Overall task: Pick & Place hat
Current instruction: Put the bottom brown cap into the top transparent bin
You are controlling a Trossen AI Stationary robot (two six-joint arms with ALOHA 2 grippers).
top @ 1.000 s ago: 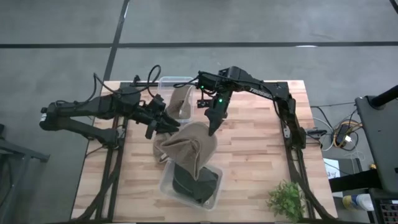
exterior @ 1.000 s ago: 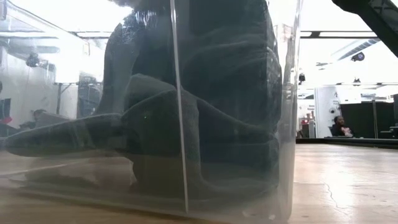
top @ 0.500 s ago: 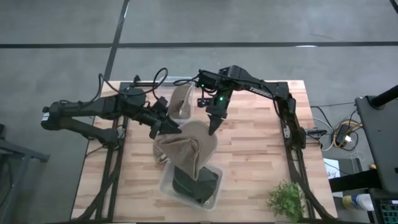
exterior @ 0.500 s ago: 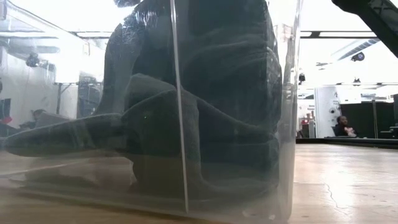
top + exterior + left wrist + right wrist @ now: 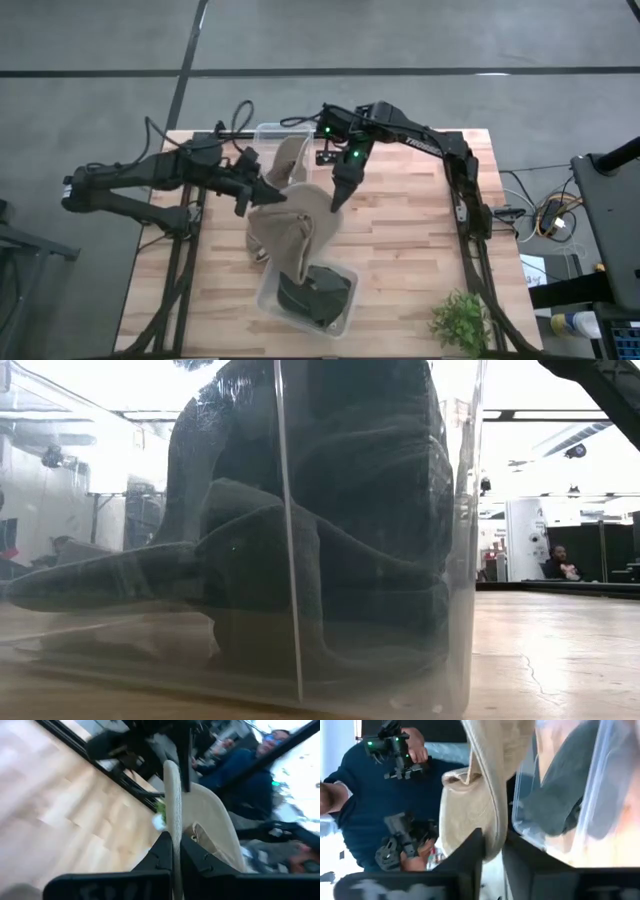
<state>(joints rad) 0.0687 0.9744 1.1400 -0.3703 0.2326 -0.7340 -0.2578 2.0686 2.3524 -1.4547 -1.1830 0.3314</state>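
A tan hat (image 5: pixel 293 226) hangs over the middle of the table between my two grippers. My left gripper (image 5: pixel 274 194) is shut on its left edge and my right gripper (image 5: pixel 335 200) on its right edge. The hat's lower end droops onto the clear bin (image 5: pixel 268 300) at the near side. That bin holds a dark hat (image 5: pixel 312 292), which fills the low view (image 5: pixel 330 540). A second tan hat (image 5: pixel 290 160) lies in a clear bin (image 5: pixel 262 131) at the far side. My left gripper pinches the tan hat's brim edge (image 5: pixel 173 838) between its two fingers, coming level from the table's left. The brim stands on edge between the fingers, lifted off the table. My right gripper has the hat's brim edge (image 5: pixel 496 834) between its two fingers, slanting down from the far right. The cloth hangs down from the fingers as a fold toward the near bin.
A small green plant (image 5: pixel 460 320) stands at the near right corner. A person in dark blue (image 5: pixel 375 790) holding hand controllers shows beyond the table. Bare wood lies to the right (image 5: pixel 420 240) and to the near left (image 5: pixel 190 290).
My left gripper has shut on the tan hat's left edge. The hat has drawn in narrower and shifted slightly left, uncovering more of the dark hat in the near bin. My right gripper has kept its place at the hat's right edge.
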